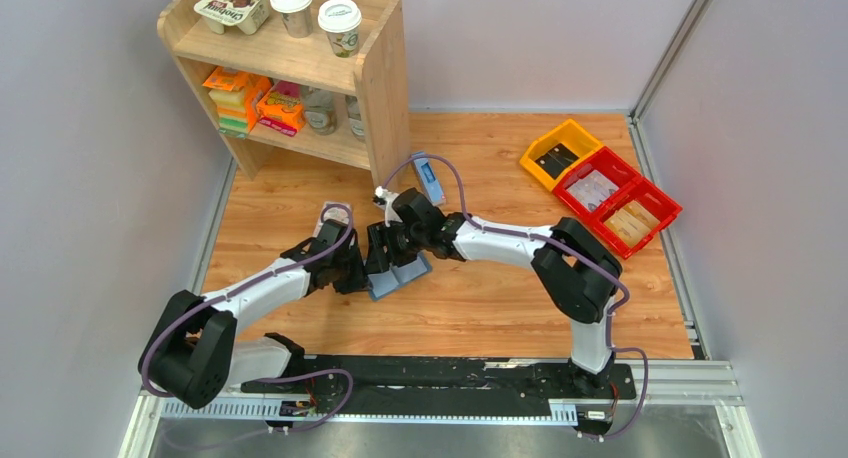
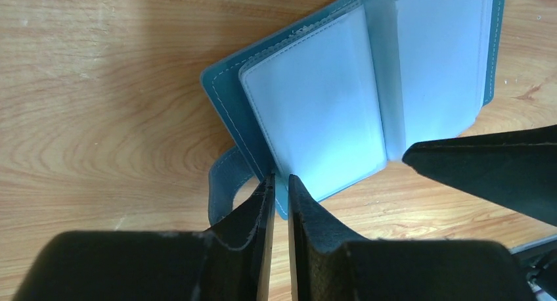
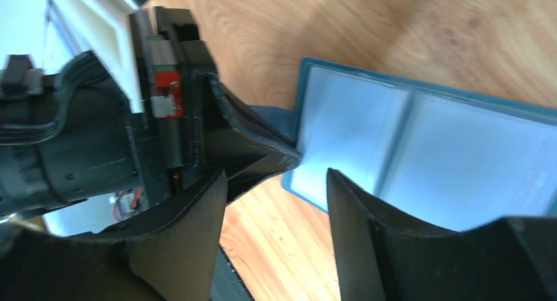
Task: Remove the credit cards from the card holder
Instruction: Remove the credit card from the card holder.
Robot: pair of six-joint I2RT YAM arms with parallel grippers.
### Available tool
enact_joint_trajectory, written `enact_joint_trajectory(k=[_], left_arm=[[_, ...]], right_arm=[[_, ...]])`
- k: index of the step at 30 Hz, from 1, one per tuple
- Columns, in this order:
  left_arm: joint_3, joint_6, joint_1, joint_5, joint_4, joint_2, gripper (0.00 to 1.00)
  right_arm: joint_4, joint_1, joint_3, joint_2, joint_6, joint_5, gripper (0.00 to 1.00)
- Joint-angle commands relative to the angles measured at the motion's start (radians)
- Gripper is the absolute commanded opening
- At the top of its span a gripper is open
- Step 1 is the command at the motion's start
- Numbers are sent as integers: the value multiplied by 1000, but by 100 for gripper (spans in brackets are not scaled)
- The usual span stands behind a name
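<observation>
The teal-blue card holder (image 1: 400, 276) lies open on the wooden table, its pale blue pocket panels facing up (image 2: 315, 110); its closure tab (image 2: 223, 183) curls out at the near corner. No separate card can be told apart in the pockets. My left gripper (image 2: 280, 186) is shut on the holder's near cover edge and sits at its left side (image 1: 358, 266). My right gripper (image 3: 276, 183) is open and empty, low over the holder's left panel (image 3: 427, 163), one finger above the panel and the other above bare wood. Its finger (image 2: 486, 173) shows in the left wrist view.
A wooden shelf (image 1: 385, 73) stands at the back left with cups, yoghurt and packs. A narrow blue-and-white box (image 1: 431, 181) leans by its foot. Yellow (image 1: 560, 153) and red bins (image 1: 615, 200) sit at the back right.
</observation>
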Motion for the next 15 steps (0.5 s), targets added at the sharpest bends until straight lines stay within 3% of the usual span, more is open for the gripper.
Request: enact_joint_trajectory(k=[1, 7, 15], left_arm=[[-9, 1, -2, 6, 17, -7, 20], [-11, 3, -2, 5, 18, -10, 20], [-11, 3, 0, 10, 21, -7, 20]], right_arm=[[-63, 13, 4, -87, -44, 224, 61], [-133, 13, -1, -95, -112, 434, 65], [-135, 14, 13, -33, -121, 445, 68]])
